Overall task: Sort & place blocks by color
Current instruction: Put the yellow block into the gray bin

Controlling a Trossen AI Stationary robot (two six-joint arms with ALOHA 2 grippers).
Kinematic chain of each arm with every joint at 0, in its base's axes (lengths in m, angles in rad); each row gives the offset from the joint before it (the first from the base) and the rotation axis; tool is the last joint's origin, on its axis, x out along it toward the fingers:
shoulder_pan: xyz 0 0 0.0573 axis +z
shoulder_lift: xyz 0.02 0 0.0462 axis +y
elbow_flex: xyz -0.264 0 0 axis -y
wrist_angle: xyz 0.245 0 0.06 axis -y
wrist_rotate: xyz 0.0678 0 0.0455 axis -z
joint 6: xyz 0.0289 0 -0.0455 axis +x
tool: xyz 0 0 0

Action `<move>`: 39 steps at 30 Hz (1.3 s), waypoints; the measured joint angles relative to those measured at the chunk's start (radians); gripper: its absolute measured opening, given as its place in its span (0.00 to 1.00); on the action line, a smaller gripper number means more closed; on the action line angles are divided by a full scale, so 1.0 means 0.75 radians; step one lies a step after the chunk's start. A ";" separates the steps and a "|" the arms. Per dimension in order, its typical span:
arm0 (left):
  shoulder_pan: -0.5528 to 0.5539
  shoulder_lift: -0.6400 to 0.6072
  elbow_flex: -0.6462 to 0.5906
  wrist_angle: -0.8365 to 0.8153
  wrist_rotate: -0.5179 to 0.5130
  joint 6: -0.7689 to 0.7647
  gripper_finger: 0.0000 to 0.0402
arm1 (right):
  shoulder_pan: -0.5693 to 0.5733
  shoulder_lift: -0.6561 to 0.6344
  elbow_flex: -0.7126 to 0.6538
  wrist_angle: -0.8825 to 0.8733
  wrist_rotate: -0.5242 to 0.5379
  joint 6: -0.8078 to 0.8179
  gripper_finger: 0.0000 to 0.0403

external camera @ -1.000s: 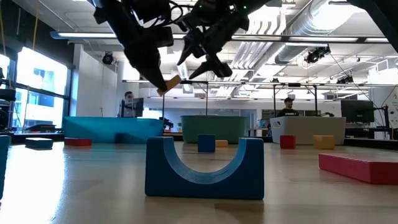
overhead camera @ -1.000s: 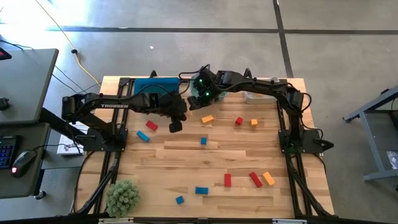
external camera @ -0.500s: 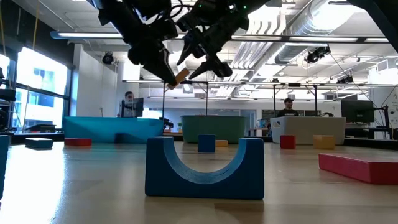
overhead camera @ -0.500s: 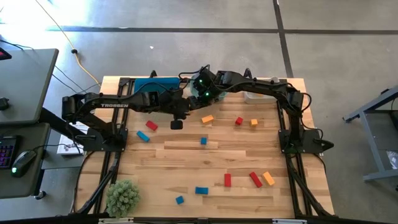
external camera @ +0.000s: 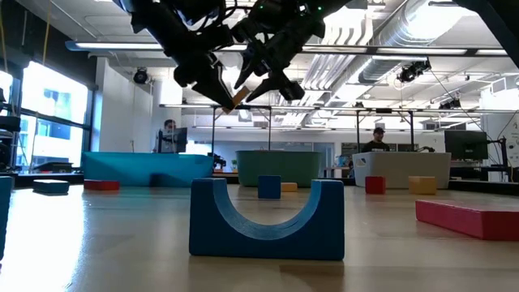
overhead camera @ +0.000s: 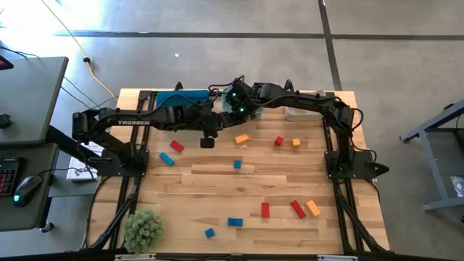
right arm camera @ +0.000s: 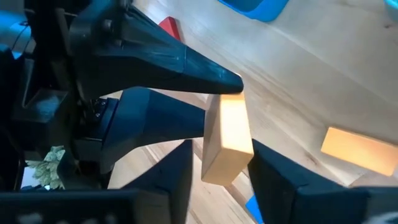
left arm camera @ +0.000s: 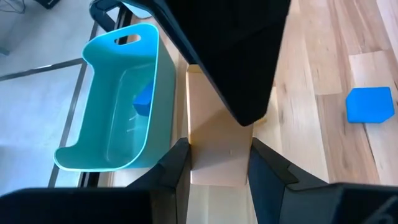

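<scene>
Sorting looks barely begun: the left gripper [external camera: 229,104] clamps an orange block [right arm camera: 227,140] in mid-air beside the right gripper [right arm camera: 217,180], whose fingers flank it without clearly closing, one blue block [left arm camera: 143,99] lies in the teal bin [left arm camera: 99,155], and about a dozen blocks [overhead camera: 292,209] lie scattered on the table [overhead camera: 196,192].

The left gripper [overhead camera: 208,138], clamped on an orange bar block [external camera: 238,99], has moved toward one o'clock in the high view since a second ago, closing on the right gripper [external camera: 272,77]. In the low view the block has risen and shifted toward three o'clock, so that it now sits between the right gripper's parted fingers.
</scene>
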State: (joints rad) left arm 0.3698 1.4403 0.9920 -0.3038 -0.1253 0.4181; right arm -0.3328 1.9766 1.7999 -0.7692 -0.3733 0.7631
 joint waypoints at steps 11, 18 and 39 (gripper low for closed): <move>-0.002 0.000 0.000 0.017 -0.088 -0.005 0.25 | -0.001 -0.001 0.001 0.005 0.021 -0.055 0.10; -0.002 0.000 0.000 0.021 -0.082 -0.035 0.39 | 0.000 -0.001 0.001 -0.004 0.034 -0.087 0.10; 0.014 -0.001 0.002 -0.024 -0.111 -0.181 0.61 | -0.046 0.003 0.001 -0.411 0.373 -0.263 0.10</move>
State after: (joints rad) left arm 0.3805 1.4395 0.9936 -0.3222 -0.2087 0.2821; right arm -0.3671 1.9785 1.8008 -1.0772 -0.0933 0.5658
